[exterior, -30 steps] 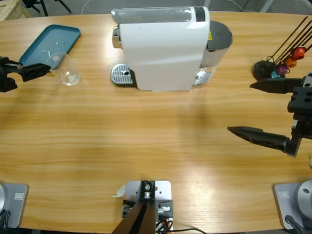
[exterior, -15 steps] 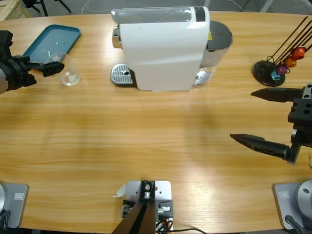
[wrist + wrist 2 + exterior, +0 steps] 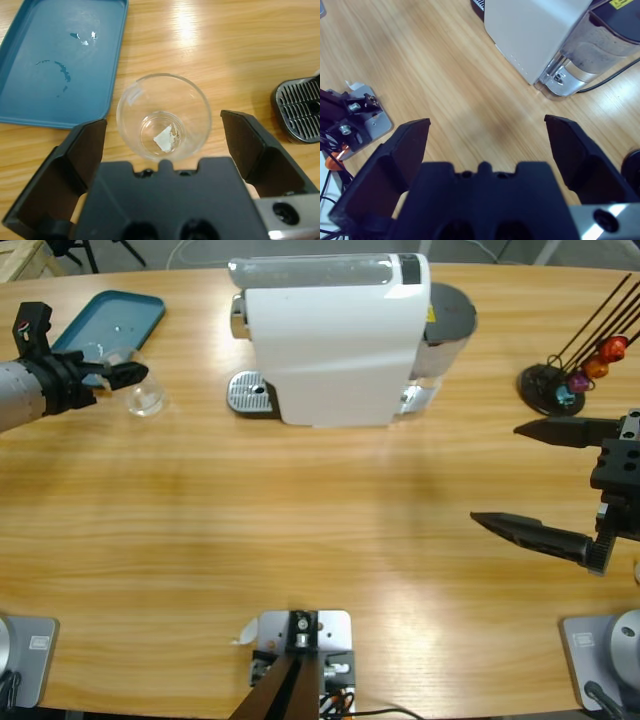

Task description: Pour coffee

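A clear plastic cup (image 3: 144,393) with a small white scrap in it stands on the table beside a blue tray. My left gripper (image 3: 128,378) is open. In the left wrist view its jaws flank the cup (image 3: 164,116) on both sides without touching it, and the left gripper (image 3: 164,129) sits just short of the rim. The white coffee machine (image 3: 330,340) stands at the back middle, with its metal drip tray (image 3: 250,394) at its left foot. My right gripper (image 3: 497,475) hovers wide open at the right edge, holding nothing, over bare wood (image 3: 487,125).
The blue tray (image 3: 105,325) lies just behind the cup and shows again in the left wrist view (image 3: 55,60). A black capsule stand (image 3: 556,382) with coloured capsules sits at the far right. The drip tray (image 3: 298,110) shows at the left wrist view's right edge.
The left arm has swung in from the left edge toward the cup, bringing its open jaws up to it. The right gripper has drifted slightly and stays open.
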